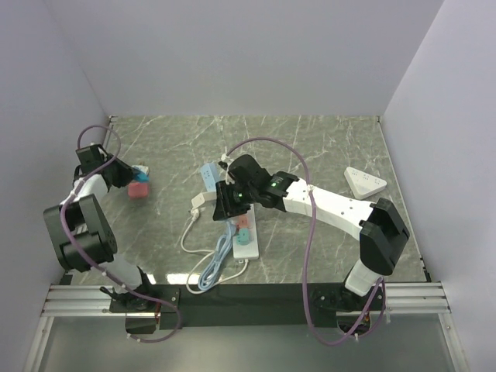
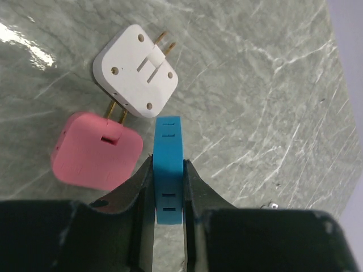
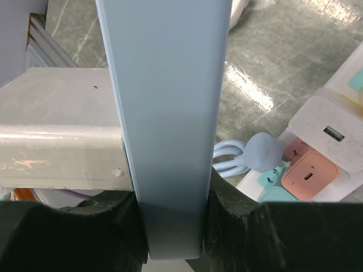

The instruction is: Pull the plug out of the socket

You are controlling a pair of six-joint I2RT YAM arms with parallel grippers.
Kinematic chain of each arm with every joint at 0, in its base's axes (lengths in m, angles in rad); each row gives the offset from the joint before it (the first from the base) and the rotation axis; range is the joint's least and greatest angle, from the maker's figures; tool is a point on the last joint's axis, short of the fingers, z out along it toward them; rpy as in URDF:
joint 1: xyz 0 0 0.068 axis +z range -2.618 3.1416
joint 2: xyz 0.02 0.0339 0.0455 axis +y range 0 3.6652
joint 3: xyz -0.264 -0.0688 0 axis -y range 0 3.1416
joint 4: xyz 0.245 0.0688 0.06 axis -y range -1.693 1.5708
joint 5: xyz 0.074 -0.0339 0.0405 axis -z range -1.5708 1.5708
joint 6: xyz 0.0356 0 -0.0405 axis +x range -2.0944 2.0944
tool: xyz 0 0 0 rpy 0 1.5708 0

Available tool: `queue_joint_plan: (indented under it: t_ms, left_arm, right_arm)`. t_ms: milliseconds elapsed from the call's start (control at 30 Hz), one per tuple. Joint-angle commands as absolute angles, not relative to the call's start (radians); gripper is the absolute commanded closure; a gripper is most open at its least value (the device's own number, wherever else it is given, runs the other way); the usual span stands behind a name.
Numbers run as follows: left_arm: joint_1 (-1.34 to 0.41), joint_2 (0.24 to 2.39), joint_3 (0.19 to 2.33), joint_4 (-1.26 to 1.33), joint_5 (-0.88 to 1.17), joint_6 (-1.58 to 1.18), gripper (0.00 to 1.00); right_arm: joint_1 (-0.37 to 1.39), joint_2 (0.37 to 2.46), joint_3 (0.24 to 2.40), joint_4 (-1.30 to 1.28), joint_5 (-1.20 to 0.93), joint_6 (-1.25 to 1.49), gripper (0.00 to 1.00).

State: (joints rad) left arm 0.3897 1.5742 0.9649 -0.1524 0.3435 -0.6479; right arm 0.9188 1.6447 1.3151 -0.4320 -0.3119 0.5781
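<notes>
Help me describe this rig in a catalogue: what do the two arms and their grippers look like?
Both match: the left arm and right arm have white links between chunky black joint housings, each trailed by a looping purple cable. The left gripper and right gripper are matte black, with two thick fingers.

Cord coil [image 1: 211, 271] crowds left of socket [image 1: 248, 248]; tabletop [image 1: 310, 256] free rightward to triangular adapter [image 1: 364, 183].

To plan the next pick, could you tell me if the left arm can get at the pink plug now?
Likely not yet: the pink plug lies in the open just beside the left gripper, but its jaws are shut on the blue plug.
</notes>
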Motion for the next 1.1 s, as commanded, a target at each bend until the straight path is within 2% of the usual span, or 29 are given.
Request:
queue_joint_plan:
  t_ms: [0,133,167,233,267,300,333,367,467,500,567,700,833,967,1067]
  left_arm:
    - [0.388,1.644,1.017,-0.072,0.396,-0.647,0.99]
    - [0.403,1.726,1.068,-0.097,0.403,-0.641,0.96]
    - [0.408,1.736,1.063,-0.081,0.402,-0.647,0.92]
    - [0.423,1.743,1.054,-0.066,0.399,-0.661,0.81]
    - [0.426,1.750,1.051,-0.063,0.397,-0.664,0.70]
    - [0.431,1.755,1.052,-0.060,0.400,-0.666,0.66]
    - [0.437,1.769,1.057,-0.061,0.403,-0.667,0.54]
    - [0.437,1.769,1.057,-0.061,0.403,-0.667,0.53]
    - [0.440,1.756,1.046,-0.054,0.411,-0.676,0.40]
    - [0.440,1.735,1.045,-0.057,0.410,-0.678,0.31]
    - [0.439,1.695,1.037,-0.080,0.397,-0.676,0.25]
    - [0.437,1.590,1.006,-0.100,0.409,-0.687,0.24]
    - [0.381,1.479,0.965,-0.107,0.538,-0.671,0.24]
    - [0.226,1.415,0.968,-0.185,0.769,-0.595,0.24]
    - [0.129,1.337,0.950,-0.232,0.813,-0.543,0.24]
  right_arm:
    - [0.923,1.571,1.356,-0.374,-0.347,0.565,1.00]
    - [0.923,1.582,1.373,-0.390,-0.342,0.555,1.00]
    - [0.923,1.585,1.376,-0.391,-0.342,0.552,1.00]
    - [0.923,1.588,1.384,-0.394,-0.344,0.549,1.00]
    - [0.923,1.591,1.385,-0.397,-0.342,0.548,1.00]
    - [0.923,1.594,1.390,-0.397,-0.344,0.546,1.00]
    - [0.923,1.598,1.393,-0.400,-0.345,0.543,1.00]
    - [0.922,1.598,1.393,-0.402,-0.345,0.543,1.00]
    - [0.923,1.608,1.402,-0.414,-0.342,0.535,1.00]
    - [0.923,1.612,1.404,-0.416,-0.342,0.532,1.00]
    - [0.923,1.617,1.410,-0.419,-0.339,0.529,1.00]
    - [0.923,1.641,1.433,-0.440,-0.330,0.529,1.00]
    - [0.922,1.686,1.492,-0.478,-0.313,0.531,1.00]
    - [0.917,1.755,1.557,-0.555,-0.278,0.557,1.00]
    - [0.904,1.805,1.604,-0.596,-0.291,0.587,1.00]
